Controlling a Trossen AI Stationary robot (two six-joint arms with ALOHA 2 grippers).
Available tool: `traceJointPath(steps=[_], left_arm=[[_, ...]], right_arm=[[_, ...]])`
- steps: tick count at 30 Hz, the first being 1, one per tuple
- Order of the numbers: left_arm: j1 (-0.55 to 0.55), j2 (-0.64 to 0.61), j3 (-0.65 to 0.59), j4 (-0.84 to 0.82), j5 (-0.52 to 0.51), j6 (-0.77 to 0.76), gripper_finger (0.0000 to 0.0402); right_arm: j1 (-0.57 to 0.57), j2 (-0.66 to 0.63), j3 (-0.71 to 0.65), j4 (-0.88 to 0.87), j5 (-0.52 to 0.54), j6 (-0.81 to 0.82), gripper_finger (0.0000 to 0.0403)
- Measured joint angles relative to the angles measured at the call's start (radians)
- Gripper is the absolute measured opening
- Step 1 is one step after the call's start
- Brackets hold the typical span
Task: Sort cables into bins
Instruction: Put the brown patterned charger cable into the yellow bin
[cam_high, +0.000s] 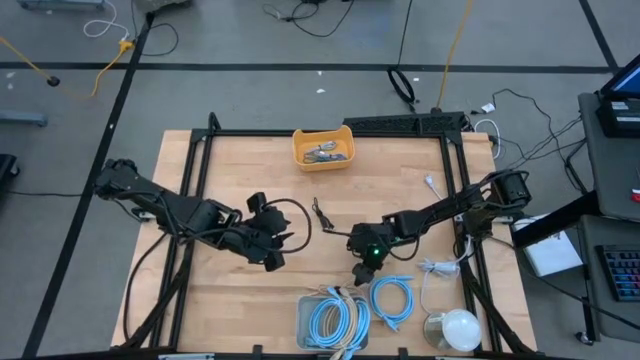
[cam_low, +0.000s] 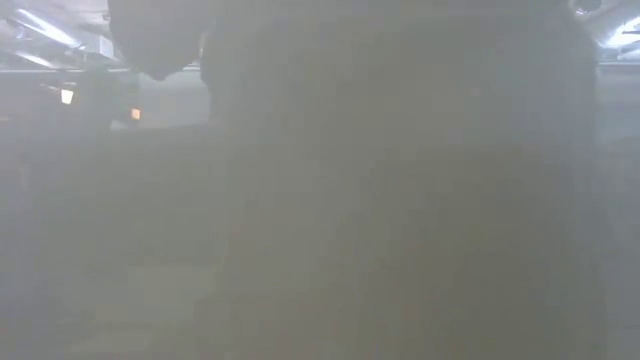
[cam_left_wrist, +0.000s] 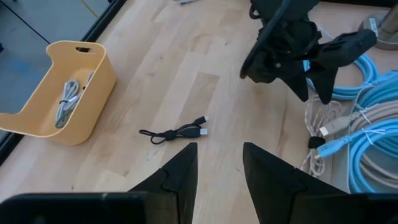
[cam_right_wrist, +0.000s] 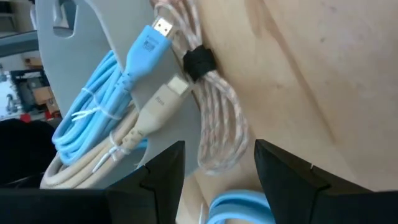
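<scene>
My right gripper (cam_high: 361, 271) (cam_right_wrist: 217, 165) is open, low over the table just beyond the grey translucent bin (cam_high: 303, 327) (cam_right_wrist: 68, 56). Its fingers stand either side of a pale braided cable coil (cam_right_wrist: 214, 124) with a black tie, which lies against the bin's rim. Light-blue cables (cam_high: 333, 322) (cam_right_wrist: 87, 118) and a beige cable (cam_right_wrist: 149, 115) fill that bin. Another blue coil (cam_high: 392, 300) lies beside it on the table. My left gripper (cam_high: 277, 250) (cam_left_wrist: 219, 165) is open above a short black cable (cam_high: 321, 212) (cam_left_wrist: 174, 132). The orange bin (cam_high: 322, 159) (cam_left_wrist: 93, 106) holds grey cables (cam_left_wrist: 65, 102).
A loose white cord with a plug (cam_high: 437, 266) and a round white dome (cam_high: 457, 328) lie at the table's near right corner. Black frame rails (cam_high: 195, 170) run along the left and right sides. The low view shows only haze.
</scene>
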Motion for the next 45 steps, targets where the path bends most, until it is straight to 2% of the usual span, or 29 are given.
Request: traceJointPath(steps=[4,9,12,16,18,27,36,41,45], left_arm=[[0.0,0.0,0.0,-0.001,-0.001,0.005,0.0131],[-0.007,0.0,0.0,-0.005,-0.001,0.005,0.0131],[-0.01,0.0,0.0,-0.007,-0.001,0.005,0.0131],[-0.01,0.0,0.0,-0.007,-0.001,0.001,0.0131],[-0.01,0.0,0.0,-0.007,-0.001,0.0,0.0131],[-0.011,0.0,0.0,-0.009,0.002,0.0,0.0131],[-0.016,0.0,0.0,-0.032,0.002,-0.017,0.0131],[-0.016,0.0,0.0,-0.032,0.003,-0.03,0.0131],[-0.008,0.0,0.0,-0.03,0.009,-0.053,0.0131]], right_arm=[[0.011,0.025,0.0,0.017,0.046,0.024,0.0185],[0.039,0.096,-0.001,0.079,0.016,0.072,0.0161],[0.06,0.126,0.0,0.142,0.016,0.096,0.0121],[0.066,0.135,-0.001,0.255,0.038,0.105,0.0032],[0.055,0.131,-0.001,0.307,0.068,0.103,0.0011],[-0.04,0.022,0.002,0.28,0.25,0.046,0.0004],[-0.221,-0.108,0.001,0.088,0.394,-0.144,0.0002],[-0.366,-0.161,0.023,0.013,0.407,-0.27,0.0001],[-0.47,-0.167,0.107,-0.116,0.388,-0.407,0.0001]])
